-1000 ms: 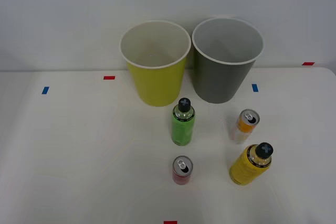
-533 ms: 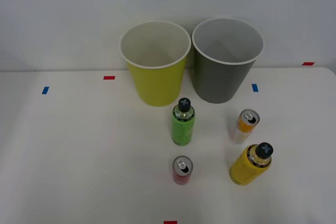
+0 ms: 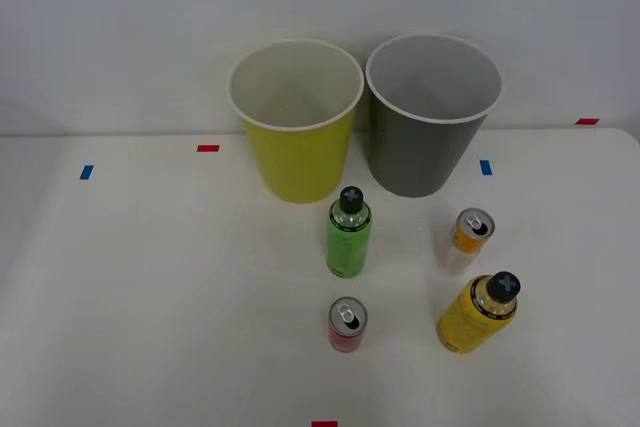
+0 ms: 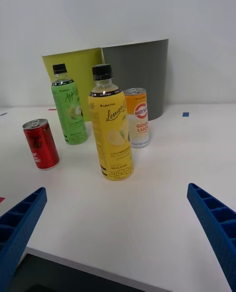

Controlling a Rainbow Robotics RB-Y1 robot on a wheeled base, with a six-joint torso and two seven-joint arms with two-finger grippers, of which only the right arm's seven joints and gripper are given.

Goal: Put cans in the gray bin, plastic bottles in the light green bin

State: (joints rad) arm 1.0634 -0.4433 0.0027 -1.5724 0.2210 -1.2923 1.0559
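Observation:
On the white table stand a short red can (image 3: 347,324) (image 4: 41,143) and a taller orange and silver can (image 3: 469,238) (image 4: 137,117). A slim green bottle (image 3: 348,235) (image 4: 68,105) and a stouter yellow bottle (image 3: 477,314) (image 4: 111,125) with black caps stand upright near them. Behind are the light green bin (image 3: 296,122) (image 4: 76,71) on the left and the gray bin (image 3: 428,117) (image 4: 140,73) on the right. My right gripper (image 4: 118,228) is open, its blue fingers (image 4: 214,223) spread wide in front of the yellow bottle, near the table's front edge, holding nothing.
Small red and blue tape marks (image 3: 208,148) dot the table (image 3: 150,287). A pale wall stands right behind the bins. The table's near edge (image 4: 98,270) lies just under my fingers.

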